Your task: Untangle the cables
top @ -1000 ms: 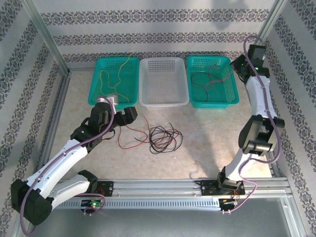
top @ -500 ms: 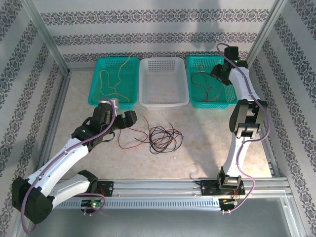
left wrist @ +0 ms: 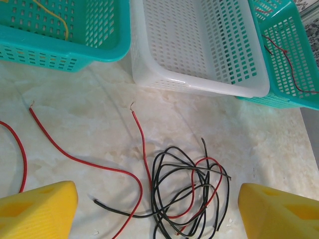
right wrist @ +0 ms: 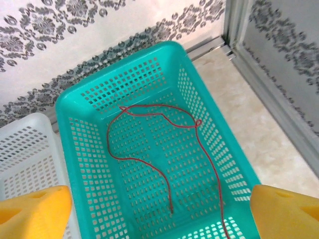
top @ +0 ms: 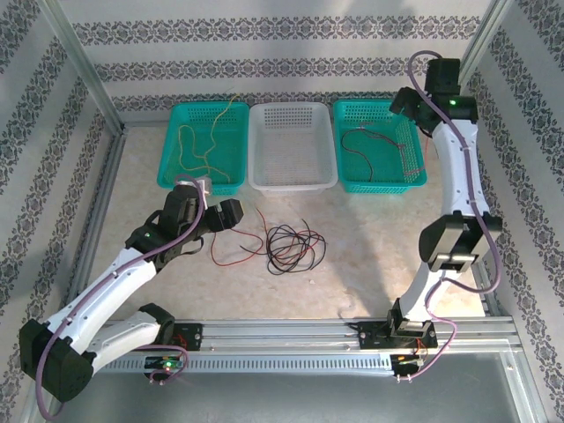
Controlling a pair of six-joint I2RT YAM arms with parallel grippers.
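In front of the white basket [top: 293,186] the left gripper [top: 229,213], jaws apart, faces the tangled black-and-red cables [top: 293,248]: best pinch a loose red end [left wrist: 132,105] and draw slowly; right of that basket the right gripper [top: 401,100] gapes above a lone red cable [right wrist: 149,105]

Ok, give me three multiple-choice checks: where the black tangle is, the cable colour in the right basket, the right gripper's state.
1. The black tangle lies: A on the table B in a basket C in a gripper.
2. The cable in the right teal basket is: A yellow B black C red.
3. The right gripper is: A open, empty B shut on a cable C shut on the rim.
Answers: 1 A, it rests on bare tabletop; 2 C, the right wrist view shows red wire; 3 A, jaws wide apart, nothing between.
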